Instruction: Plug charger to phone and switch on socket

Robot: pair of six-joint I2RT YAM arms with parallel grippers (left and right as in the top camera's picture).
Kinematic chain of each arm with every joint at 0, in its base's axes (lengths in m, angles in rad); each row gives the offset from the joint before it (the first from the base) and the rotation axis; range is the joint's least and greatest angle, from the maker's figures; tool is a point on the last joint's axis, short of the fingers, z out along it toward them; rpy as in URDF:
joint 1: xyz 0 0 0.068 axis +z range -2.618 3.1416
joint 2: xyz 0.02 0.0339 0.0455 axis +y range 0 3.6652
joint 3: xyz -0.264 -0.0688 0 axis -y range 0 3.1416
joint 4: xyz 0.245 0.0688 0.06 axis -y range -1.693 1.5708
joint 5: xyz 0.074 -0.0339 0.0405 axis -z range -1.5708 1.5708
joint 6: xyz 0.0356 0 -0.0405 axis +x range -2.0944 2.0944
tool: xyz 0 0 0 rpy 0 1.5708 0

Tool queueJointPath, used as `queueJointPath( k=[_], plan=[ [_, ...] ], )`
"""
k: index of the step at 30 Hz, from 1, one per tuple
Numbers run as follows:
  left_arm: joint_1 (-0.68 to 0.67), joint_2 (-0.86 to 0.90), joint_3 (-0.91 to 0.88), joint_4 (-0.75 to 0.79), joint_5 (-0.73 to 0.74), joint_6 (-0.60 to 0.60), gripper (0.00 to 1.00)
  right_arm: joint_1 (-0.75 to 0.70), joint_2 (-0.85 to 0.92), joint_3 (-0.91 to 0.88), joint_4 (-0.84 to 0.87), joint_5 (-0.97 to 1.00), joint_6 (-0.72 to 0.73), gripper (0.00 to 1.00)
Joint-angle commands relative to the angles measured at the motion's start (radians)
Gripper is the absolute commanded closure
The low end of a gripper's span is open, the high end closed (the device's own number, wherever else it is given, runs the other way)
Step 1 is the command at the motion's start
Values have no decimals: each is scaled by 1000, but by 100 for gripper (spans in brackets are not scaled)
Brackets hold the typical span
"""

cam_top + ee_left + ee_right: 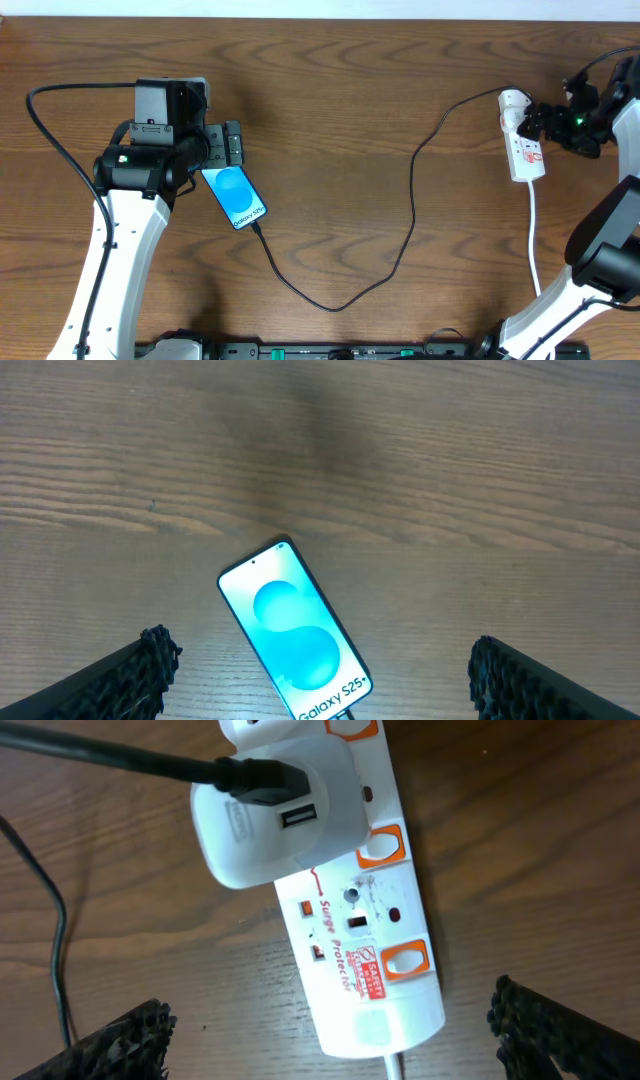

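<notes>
The left tool (322, 650) hangs wide open over the blue-screened, black-edged smartphone (300, 630), flat on the brown wooden table (330, 90), with the thin black charger cable (412, 200) apparently seated in its lower edge, so nothing needs gripping. The right tool (328, 1008), also spread wide, hovers above the long white power strip (375, 930) at the table's far right, likely lining up on an orange rocker switch (405, 960) beside the white adapter (270, 830).
</notes>
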Motion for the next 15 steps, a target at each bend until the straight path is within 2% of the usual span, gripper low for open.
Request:
queueJointPath(
  k=[1, 4, 9, 15],
  plan=[
    [0, 3, 13, -2, -17, 17, 5, 9, 29, 21, 8, -10, -32, 1],
    [0, 3, 13, -2, -17, 16, 5, 14, 45, 21, 19, -24, -43, 1],
    [0, 3, 13, -2, -17, 17, 5, 14, 54, 21, 32, -109, -139, 1],
    [0, 3, 13, -2, -17, 17, 5, 14, 58, 21, 77, -117, -143, 1]
  ],
)
